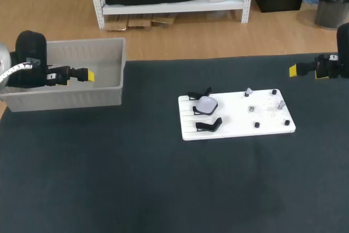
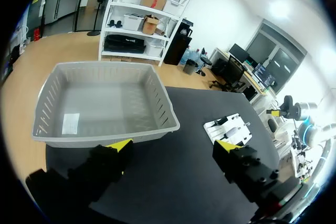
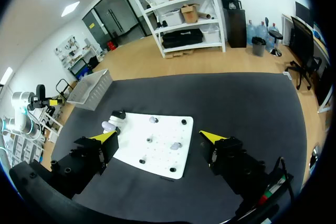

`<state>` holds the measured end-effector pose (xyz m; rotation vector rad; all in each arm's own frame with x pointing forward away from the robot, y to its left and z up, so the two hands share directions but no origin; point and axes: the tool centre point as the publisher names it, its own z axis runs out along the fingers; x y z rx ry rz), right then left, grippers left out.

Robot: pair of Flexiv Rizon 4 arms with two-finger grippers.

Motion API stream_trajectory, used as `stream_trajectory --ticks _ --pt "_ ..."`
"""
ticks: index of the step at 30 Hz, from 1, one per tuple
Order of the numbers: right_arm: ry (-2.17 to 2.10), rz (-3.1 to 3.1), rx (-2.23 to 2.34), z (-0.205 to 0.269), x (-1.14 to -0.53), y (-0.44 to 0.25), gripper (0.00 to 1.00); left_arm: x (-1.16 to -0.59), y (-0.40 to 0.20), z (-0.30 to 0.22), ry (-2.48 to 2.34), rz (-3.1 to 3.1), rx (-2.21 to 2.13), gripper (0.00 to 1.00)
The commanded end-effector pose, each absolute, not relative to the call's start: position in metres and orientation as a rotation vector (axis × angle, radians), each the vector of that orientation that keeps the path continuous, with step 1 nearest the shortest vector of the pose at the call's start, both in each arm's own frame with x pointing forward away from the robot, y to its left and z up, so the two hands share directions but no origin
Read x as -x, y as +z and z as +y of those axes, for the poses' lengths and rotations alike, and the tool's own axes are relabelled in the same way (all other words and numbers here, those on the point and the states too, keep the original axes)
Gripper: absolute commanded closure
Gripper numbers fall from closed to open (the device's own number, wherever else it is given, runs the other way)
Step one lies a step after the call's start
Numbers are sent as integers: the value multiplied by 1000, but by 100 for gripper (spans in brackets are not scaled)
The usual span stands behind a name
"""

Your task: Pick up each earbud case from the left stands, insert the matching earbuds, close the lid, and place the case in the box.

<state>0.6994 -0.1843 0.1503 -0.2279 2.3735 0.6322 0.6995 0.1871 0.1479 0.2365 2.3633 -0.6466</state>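
Earbud case point(image 1: 206, 103), pale and rounded, sits on the middle black stand point(image 1: 192, 97) at the left end of the white board point(image 1: 234, 114). The front stand point(image 1: 209, 125) is empty. The case is probably light with a hard, smooth shell, so slippery; best pinched across its broad sides, clear of the lid seam. Both pincers are empty, fingers apart: left pincer point(image 2: 173, 145) by the grey box point(image 1: 82, 42), right pincer point(image 3: 158, 136) above the dark surface point(image 1: 163, 189), well apart from the board.
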Motion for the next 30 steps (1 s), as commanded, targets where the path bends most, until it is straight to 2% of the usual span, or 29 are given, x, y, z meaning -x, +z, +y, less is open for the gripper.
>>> stream_trajectory --ticks 1,11,19,26,30 --pt "634 2373 230 -185 -700 150 0 -700 150 185 -633 2378 -231 0" --pt "634 2373 230 -185 -700 150 0 -700 150 185 -633 2378 -231 0" --pt "634 2373 230 -185 -700 150 0 -684 174 165 -857 1621 -970 0" --pt "634 2373 230 -185 -700 150 0 -678 176 148 -829 1413 -1262 0" --pt "634 2373 230 -185 -700 150 0 -678 176 148 -829 1413 -1262 0"
